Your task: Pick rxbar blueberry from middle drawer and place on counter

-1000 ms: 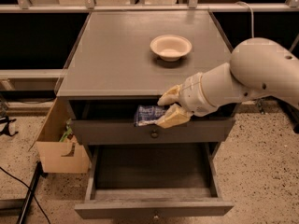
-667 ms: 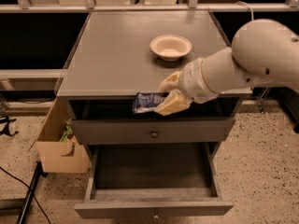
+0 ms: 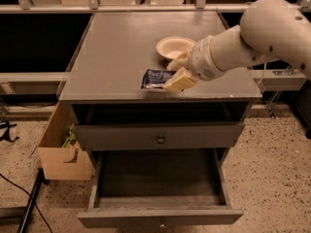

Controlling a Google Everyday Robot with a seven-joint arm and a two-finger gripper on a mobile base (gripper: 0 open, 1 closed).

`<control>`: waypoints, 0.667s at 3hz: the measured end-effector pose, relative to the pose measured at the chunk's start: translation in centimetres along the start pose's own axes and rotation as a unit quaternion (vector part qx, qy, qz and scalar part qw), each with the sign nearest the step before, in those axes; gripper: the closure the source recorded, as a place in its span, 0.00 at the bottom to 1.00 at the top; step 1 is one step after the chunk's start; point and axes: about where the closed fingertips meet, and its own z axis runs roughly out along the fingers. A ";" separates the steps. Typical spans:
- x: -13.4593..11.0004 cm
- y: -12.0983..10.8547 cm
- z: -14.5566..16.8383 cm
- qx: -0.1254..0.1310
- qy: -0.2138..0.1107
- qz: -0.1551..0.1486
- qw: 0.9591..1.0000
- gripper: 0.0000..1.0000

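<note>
The rxbar blueberry (image 3: 156, 78), a flat dark blue wrapper with pale lettering, is over the front part of the counter (image 3: 116, 52). My gripper (image 3: 176, 72) is shut on its right end, with tan fingers (image 3: 179, 80) above and below it. I cannot tell whether the bar touches the counter top. The middle drawer (image 3: 160, 178) is pulled open below, and its grey floor is bare. The white arm reaches in from the right.
A white bowl (image 3: 176, 46) stands on the counter just behind the gripper. The upper drawer with a round knob (image 3: 160, 140) is closed. An open cardboard box (image 3: 63, 152) sits on the floor at the cabinet's left. A dark cable lies at the bottom left.
My gripper has carried the bar up from in front of the upper drawer and back over the counter's front edge, toward the bowl.
</note>
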 end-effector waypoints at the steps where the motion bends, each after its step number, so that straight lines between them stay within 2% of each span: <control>1: 0.5 -3.0 1.4 0.008 -0.006 0.016 1.000 1.00; 2: 1.8 -5.0 3.3 0.005 -0.003 0.052 0.999 1.00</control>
